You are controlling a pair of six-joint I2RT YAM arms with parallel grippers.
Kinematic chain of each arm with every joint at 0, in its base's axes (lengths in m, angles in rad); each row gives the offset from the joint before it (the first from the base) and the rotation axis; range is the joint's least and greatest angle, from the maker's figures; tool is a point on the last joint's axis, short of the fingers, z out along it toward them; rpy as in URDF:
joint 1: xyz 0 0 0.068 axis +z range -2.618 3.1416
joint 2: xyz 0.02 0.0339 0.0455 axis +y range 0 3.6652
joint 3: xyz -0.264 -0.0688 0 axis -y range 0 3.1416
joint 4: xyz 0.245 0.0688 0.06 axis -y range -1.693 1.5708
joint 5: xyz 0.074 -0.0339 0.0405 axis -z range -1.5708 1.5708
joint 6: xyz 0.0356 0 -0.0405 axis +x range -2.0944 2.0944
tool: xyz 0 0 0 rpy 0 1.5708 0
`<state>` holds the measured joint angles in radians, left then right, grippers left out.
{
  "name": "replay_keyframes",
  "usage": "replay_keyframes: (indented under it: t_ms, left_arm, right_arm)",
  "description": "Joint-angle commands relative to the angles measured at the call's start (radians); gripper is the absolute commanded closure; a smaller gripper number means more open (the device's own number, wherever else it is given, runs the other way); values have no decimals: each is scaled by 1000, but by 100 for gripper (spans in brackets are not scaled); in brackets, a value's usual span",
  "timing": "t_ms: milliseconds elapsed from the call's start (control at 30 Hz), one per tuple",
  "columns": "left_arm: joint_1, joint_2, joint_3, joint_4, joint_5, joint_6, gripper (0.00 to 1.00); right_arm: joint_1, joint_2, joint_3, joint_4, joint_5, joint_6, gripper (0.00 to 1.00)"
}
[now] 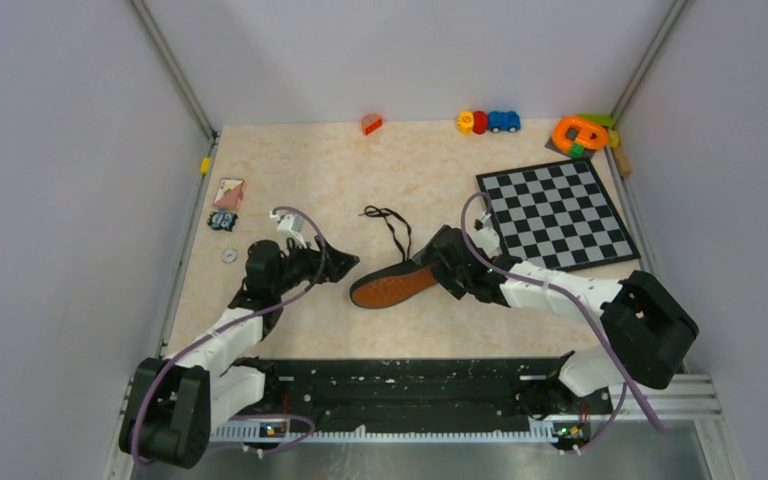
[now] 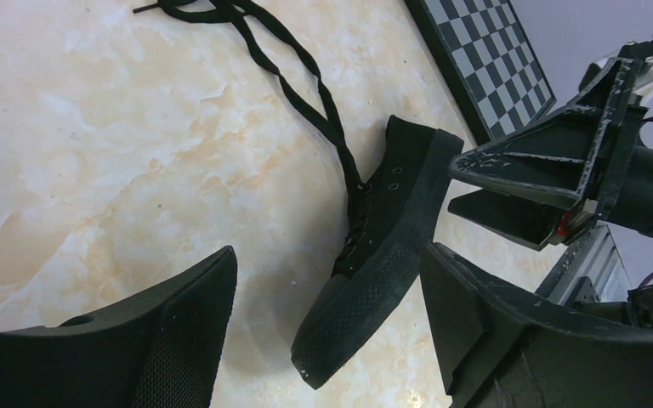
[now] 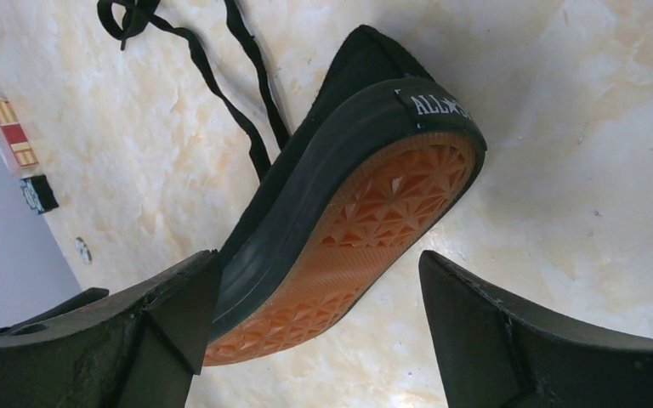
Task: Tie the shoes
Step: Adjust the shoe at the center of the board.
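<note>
Top external, scope: I list the table [image 1: 460, 330] from left to right.
Left edge: a small card box [image 1: 228, 192], a dark little object [image 1: 223, 221] and a metal washer [image 1: 229, 256], lying near one another.
Left gripper [image 1: 338, 262]: jaws spread wide, holding nothing. It points at the toe end of the sneaker, just beside it.
Shoe [image 1: 392, 285]: mid-table between both grippers, lying on its side, with the orange sole turned to the near edge, toe left and heel right.
Laces [image 1: 388, 225]: untied, loosely twisted together, trailing from the eyelets toward the far edge.
Right gripper [image 1: 438, 258]: jaws spread wide either side of the heel. I cannot tell whether a finger touches the sole.
Chessboard [image 1: 557, 213]: lying flat, right of the sneaker.
Far edge: a red block [image 1: 371, 124], a row of toy cars [image 1: 488, 122] and an orange ring toy [image 1: 580, 132].
</note>
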<state>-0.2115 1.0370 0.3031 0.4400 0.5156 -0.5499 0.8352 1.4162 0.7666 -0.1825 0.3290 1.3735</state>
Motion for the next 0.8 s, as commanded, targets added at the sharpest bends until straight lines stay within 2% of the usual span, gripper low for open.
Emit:
replay_keyframes:
  t_ms: [0, 100, 267, 367, 433, 600, 767]
  left_arm:
    - [-3, 15, 45, 29, 38, 6, 18]
    - [-3, 28, 52, 28, 56, 1, 18]
    - [-3, 39, 54, 28, 61, 1, 19]
    - [-3, 51, 59, 25, 67, 2, 19]
    - [-4, 60, 62, 27, 79, 1, 19]
    - [-31, 97, 75, 54, 112, 1, 19]
    - [-111, 134, 114, 15, 94, 49, 19]
  right_arm:
    - [14, 28, -7, 65, 26, 10, 12]
    - [4, 45, -44, 116, 44, 10, 13]
    - [-29, 70, -153, 299, -13, 5, 19]
    - [-68, 61, -234, 394, -78, -5, 46]
    - [-79, 20, -303, 442, -74, -7, 54]
    - [-85, -155, -453, 436, -17, -45, 56]
    - [-95, -366, -597, 416, -1, -113, 57]
